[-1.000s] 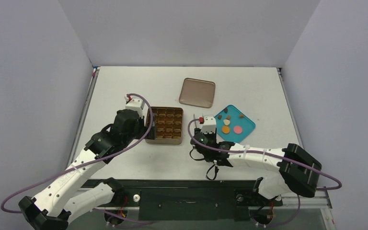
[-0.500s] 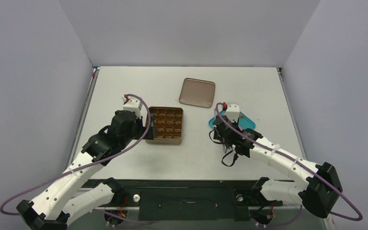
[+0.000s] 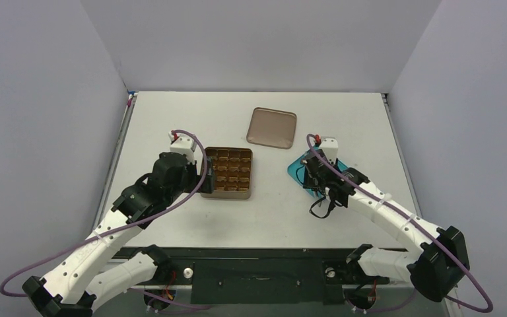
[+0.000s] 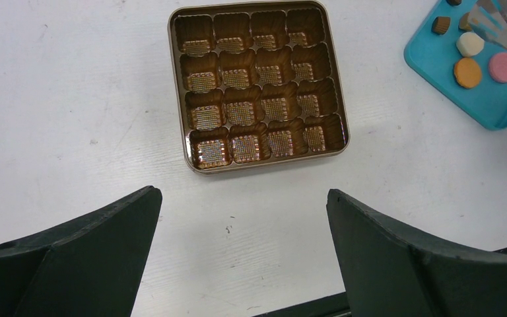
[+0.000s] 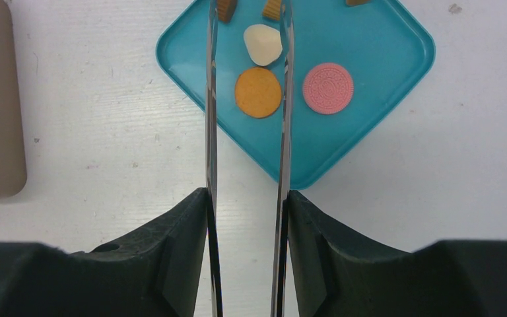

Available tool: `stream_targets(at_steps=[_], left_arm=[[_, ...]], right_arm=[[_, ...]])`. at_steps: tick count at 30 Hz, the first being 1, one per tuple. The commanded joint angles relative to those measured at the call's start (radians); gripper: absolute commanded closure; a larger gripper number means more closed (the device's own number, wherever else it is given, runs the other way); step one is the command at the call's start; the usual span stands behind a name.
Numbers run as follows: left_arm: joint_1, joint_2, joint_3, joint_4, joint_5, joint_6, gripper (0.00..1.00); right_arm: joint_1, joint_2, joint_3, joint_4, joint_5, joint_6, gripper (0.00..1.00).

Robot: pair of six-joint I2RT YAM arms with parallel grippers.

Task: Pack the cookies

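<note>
The left arm rises from the table's point(image 3: 171, 119) near-left corner, bends at the elbow, and ends with its wrist beside the left edge of the tin point(image 4: 259, 99). The left gripper point(image 4: 241, 198) points down at bare table just short of the tin, its fingers spread wide apart and holding nothing. All the tin's cells look empty.

The right arm stretches low from the near-right corner, diagonally inward, with its wrist over the near-left corner of the teal plate point(image 5: 370, 59). The right gripper point(image 5: 246, 198) is clamped on metal tongs point(image 5: 210, 132), one blade under each finger. The blades stand apart and reach out over the plate.

The cookies all lie on the plate. The orange cookie point(image 5: 258, 92) and the cream cookie point(image 5: 263, 44) sit between the two blades. The pink cookie point(image 5: 328, 88) lies just outside the right blade. Small brown bits point(image 5: 226, 8) lie at the plate's far side, near the blade tips.

A flat brown lid point(image 3: 272, 128) rests on the table beyond the tin and plate.
</note>
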Motion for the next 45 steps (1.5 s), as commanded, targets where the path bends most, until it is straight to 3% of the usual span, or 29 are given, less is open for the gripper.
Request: stream_targets(at_steps=[1, 45], left_arm=[[0.006, -0.01, 0.0, 0.027, 0.017, 0.005, 0.03], [0.007, 0.004, -0.002, 0.024, 0.012, 0.009, 0.03]], right_arm=[[-0.008, 0.027, 0.054, 0.014, -0.029, -0.027, 0.57], [-0.058, 0.206, 0.044, 0.159, -0.047, -0.036, 0.66]])
